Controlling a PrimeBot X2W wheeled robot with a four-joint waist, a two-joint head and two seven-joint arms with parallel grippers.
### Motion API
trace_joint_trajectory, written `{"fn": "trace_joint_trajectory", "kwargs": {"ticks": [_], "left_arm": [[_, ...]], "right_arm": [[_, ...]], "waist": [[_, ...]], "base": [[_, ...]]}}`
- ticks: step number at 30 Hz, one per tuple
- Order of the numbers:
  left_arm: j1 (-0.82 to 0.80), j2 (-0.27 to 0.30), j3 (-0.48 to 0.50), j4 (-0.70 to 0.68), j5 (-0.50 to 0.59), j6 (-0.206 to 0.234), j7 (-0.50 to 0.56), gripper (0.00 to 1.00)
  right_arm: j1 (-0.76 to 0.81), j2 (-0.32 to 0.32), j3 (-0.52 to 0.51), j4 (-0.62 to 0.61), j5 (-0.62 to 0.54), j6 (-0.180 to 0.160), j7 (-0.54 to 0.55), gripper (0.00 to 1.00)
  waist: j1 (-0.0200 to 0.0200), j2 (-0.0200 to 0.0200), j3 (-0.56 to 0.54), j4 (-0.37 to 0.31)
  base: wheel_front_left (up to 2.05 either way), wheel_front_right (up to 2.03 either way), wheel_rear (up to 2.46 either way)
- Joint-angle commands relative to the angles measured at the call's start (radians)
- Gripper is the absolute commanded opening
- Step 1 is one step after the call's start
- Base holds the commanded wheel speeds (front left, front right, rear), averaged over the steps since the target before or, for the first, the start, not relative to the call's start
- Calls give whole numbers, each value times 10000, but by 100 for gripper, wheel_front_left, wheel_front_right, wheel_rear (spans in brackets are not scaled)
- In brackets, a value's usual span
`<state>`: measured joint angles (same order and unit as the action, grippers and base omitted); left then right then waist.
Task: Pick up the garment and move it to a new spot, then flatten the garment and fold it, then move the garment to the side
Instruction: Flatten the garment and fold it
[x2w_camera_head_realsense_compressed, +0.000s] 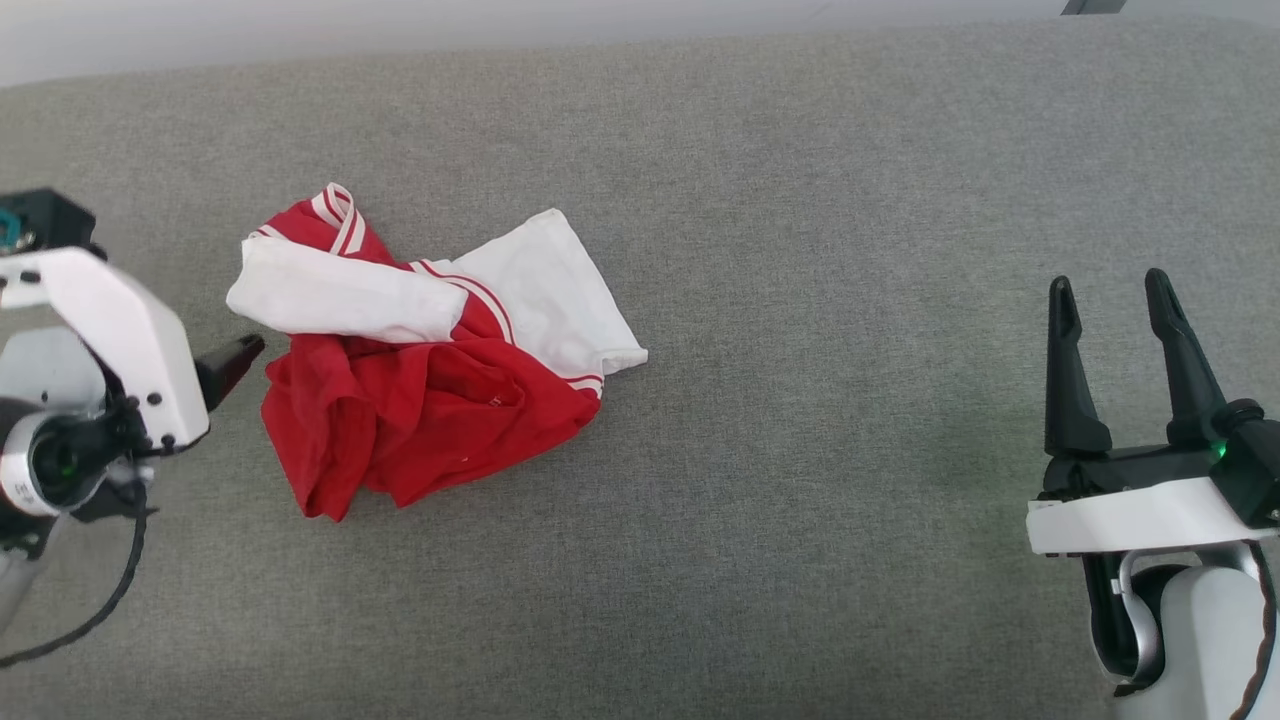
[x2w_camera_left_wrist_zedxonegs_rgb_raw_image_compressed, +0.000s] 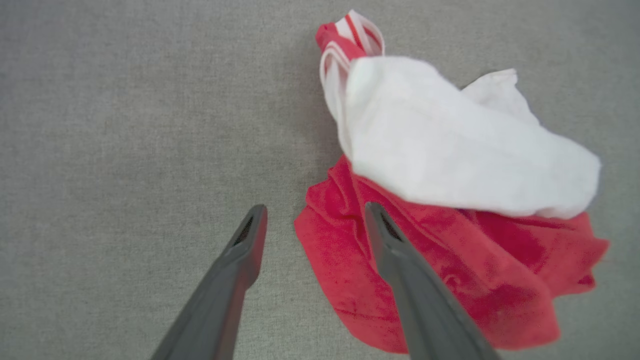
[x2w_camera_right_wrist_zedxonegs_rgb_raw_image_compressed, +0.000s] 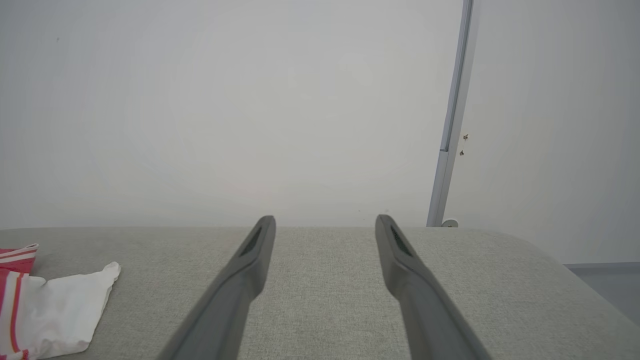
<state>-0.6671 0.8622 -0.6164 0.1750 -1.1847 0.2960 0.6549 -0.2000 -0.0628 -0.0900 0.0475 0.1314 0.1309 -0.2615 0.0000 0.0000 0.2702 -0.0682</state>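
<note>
The garment (x2w_camera_head_realsense_compressed: 430, 370) lies crumpled on the grey cloth surface, left of centre: red body bunched at the front, white sleeves with red-and-white striped trim on top. In the left wrist view the garment (x2w_camera_left_wrist_zedxonegs_rgb_raw_image_compressed: 450, 200) sits right of centre. My left gripper (x2w_camera_left_wrist_zedxonegs_rgb_raw_image_compressed: 315, 212) hangs above its red edge, open, with nothing between the fingers; one finger crosses over the red cloth. In the head view one dark fingertip (x2w_camera_head_realsense_compressed: 232, 362) of the left gripper shows just left of the garment. My right gripper (x2w_camera_head_realsense_compressed: 1110, 295) stands open and empty at the far right; the right wrist view shows the right gripper (x2w_camera_right_wrist_zedxonegs_rgb_raw_image_compressed: 325, 222) too.
The grey upholstered surface (x2w_camera_head_realsense_compressed: 820, 450) stretches wide between the garment and the right arm. Its far edge meets a pale wall (x2w_camera_right_wrist_zedxonegs_rgb_raw_image_compressed: 250, 100), where a vertical white strip (x2w_camera_right_wrist_zedxonegs_rgb_raw_image_compressed: 452, 120) runs down. In the right wrist view a white sleeve (x2w_camera_right_wrist_zedxonegs_rgb_raw_image_compressed: 55, 310) of the garment lies at the lower left.
</note>
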Motion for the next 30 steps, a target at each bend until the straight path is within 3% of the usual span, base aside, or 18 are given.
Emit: {"fn": "trace_joint_trajectory", "kwargs": {"ticks": [1, 9, 19, 23, 24, 25, 26, 30], "left_arm": [[-152, 52, -37, -121, 115, 99, 105, 100], [-1222, 353, -357, -1027, 660, 711, 1206, 100], [-1904, -190, -857, 240, 952, 705, 1851, 100], [-1890, -563, -814, 874, 582, 470, 1895, 100], [-1917, -611, -781, 983, 502, 367, 1862, 70], [-1917, -611, -781, 983, 502, 367, 1862, 70], [-1940, -658, -739, 1054, 416, 235, 1831, 0], [-2025, -711, -698, 1178, 331, -66, 1764, 0]], "right_arm": [[56, -3, 32, -26, -39, -1, -54, 100], [85, 14, 141, -10, -28, -1, -54, 100], [-50, 20, 233, 15, 78, -3, -54, 100], [-70, -21, 217, 18, 87, -3, -54, 100], [-72, -21, 208, 13, 90, -3, -54, 100], [-72, -21, 208, 13, 90, -3, -54, 100], [-82, -19, 202, 6, 89, -1, -54, 100], [-60, -31, 137, -28, 60, -1, -54, 100]], "waist": [[0, 0, -11, -5], [0, 0, -47, -147], [0, 0, 125, -411], [0, 0, 189, -488], [0, 0, 206, -501], [0, 0, 206, -501], [0, 0, 226, -519], [0, 0, 262, -508]], "base": [[0, 0, 0], [0, 0, 0], [0, 0, 0], [0, 0, 0], [0, 0, 0], [0, 0, 0], [0, 0, 0], [0, 0, 0]]}}
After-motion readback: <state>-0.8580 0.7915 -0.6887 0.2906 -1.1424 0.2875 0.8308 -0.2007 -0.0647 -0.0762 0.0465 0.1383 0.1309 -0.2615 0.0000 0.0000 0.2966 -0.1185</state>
